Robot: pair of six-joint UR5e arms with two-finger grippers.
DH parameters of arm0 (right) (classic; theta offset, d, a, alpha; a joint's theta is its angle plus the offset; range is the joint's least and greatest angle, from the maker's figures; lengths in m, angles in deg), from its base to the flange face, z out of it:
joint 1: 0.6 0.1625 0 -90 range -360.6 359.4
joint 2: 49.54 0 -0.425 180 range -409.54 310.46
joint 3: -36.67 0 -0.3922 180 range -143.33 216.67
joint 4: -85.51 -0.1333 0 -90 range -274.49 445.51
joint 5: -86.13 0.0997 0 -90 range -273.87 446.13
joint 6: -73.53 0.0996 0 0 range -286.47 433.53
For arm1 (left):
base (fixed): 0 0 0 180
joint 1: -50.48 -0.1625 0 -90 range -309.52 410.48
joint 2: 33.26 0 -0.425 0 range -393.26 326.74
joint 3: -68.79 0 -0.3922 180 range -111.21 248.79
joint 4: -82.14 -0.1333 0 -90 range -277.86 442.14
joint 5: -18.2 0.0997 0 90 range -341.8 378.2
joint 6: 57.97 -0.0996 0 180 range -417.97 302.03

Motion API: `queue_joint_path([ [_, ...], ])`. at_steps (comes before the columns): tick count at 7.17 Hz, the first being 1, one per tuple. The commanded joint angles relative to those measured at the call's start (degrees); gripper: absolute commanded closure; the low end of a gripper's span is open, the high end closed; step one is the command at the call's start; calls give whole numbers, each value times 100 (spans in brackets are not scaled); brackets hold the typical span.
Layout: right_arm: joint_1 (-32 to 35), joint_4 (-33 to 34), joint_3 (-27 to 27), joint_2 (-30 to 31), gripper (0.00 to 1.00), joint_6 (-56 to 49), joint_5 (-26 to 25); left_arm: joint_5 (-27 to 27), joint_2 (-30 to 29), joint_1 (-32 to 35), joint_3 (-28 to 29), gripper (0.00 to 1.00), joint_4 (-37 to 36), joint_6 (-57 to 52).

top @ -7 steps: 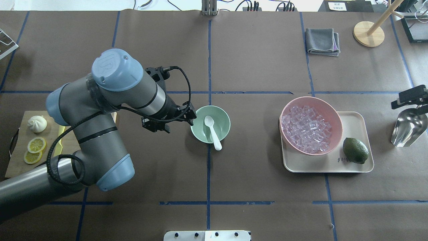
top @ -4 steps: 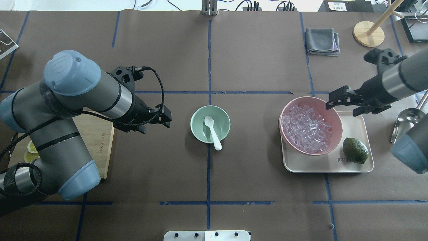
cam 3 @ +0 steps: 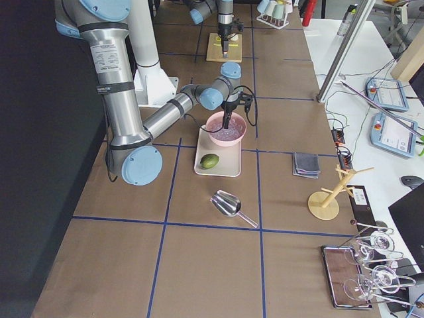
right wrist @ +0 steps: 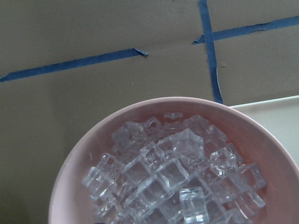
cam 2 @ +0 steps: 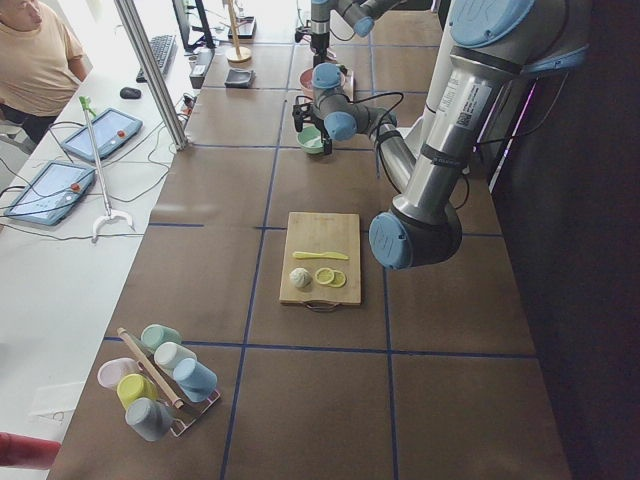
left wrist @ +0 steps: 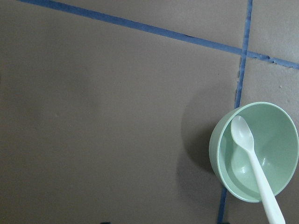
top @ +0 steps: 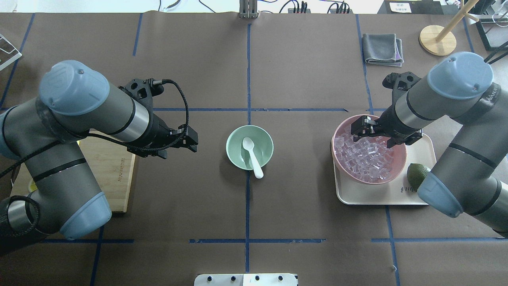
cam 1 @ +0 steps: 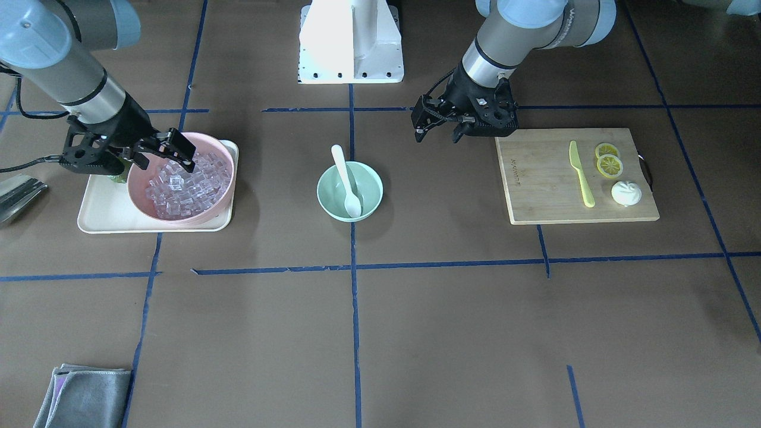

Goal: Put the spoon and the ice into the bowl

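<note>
The white spoon (top: 252, 155) lies in the mint-green bowl (top: 232, 149) at the table's middle, scoop inside and handle over the near rim; it also shows in the left wrist view (left wrist: 254, 168). My left gripper (top: 191, 141) is open and empty, a short way left of the bowl. The ice cubes (top: 365, 155) fill a pink bowl (top: 398, 163) on the right. My right gripper (top: 358, 133) is open and empty, hovering over the pink bowl's far side. The right wrist view shows the ice (right wrist: 173, 172) close below.
The pink bowl stands on a cream tray (top: 381, 194) with a lime (top: 414, 172), partly hidden by my right arm. A cutting board (cam 1: 535, 178) holds a yellow knife (cam 1: 579, 175), lemon slices (cam 1: 607, 160) and a bun (cam 1: 625, 193). A metal scoop (cam 1: 15, 196) lies beyond the tray.
My left gripper has drawn back leftward from the green bowl, leaving the spoon in it. My right arm has swung in from the right to above the pink bowl.
</note>
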Motion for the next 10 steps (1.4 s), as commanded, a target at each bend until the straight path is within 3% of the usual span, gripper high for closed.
queue_joint_path([
  [1, -126, 30, -198, -19, 7, -27, -223, 18, -2, -28, 5, 16, 1, 0],
  [4, -153, 12, -278, -10, 12, -27, -251, 18, -2, -28, 5, 14, 1, 0],
  [5, -153, 12, -260, 7, 28, -27, -251, 10, -2, -28, 5, 14, 1, 0],
  [7, -144, 12, -251, 43, 78, -18, -251, 10, -2, -11, -4, 14, 1, 0],
  [8, -144, 12, -251, 51, 92, -18, -251, -8, -2, 7, -21, 14, 1, 0],
  [10, -153, 3, -243, 52, 100, 8, -216, -8, 33, 16, -127, 14, 1, 0],
])
